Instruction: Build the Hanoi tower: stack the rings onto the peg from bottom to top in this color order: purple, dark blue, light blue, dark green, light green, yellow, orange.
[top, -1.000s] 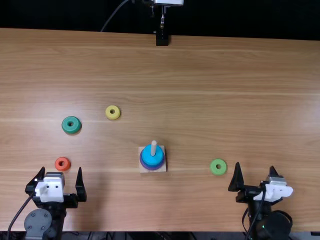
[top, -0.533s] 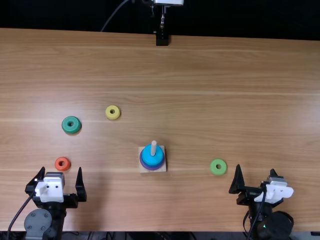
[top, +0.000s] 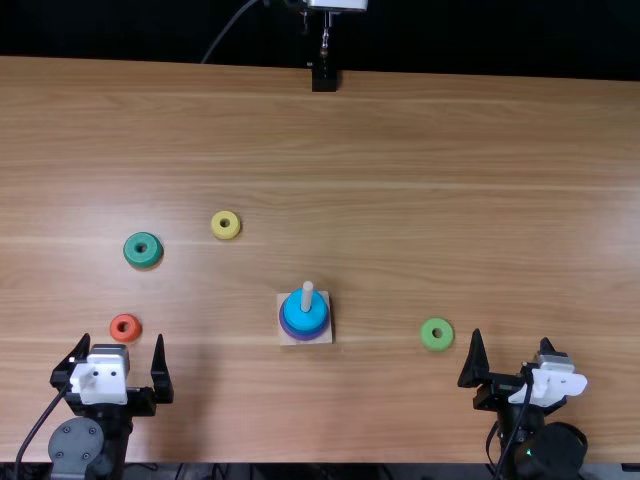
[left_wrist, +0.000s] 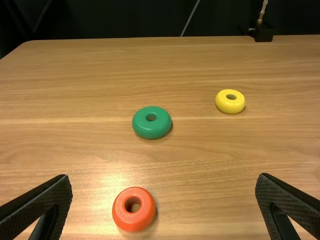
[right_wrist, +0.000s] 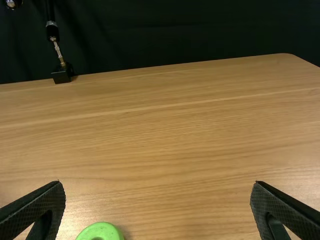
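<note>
Hanoi tower (top: 303, 320) stands on the bench (top: 420, 140) between the two claws, well apart from both, with blue above purple around its upright peg (top: 307, 293). The left claw (top: 122, 340) is open, jaws spread wide; the right claw (top: 511, 337) is spread wide too. An orange ring (top: 117, 328) lies just ahead of the left claw, in line with the gap between its jaws. Farther ahead of that claw sits a dark green ring (top: 142, 259), and beyond it, off to the right, a yellow ring (top: 225, 234). A light green ring (top: 436, 345) lies near the right claw, on its left side.
</note>
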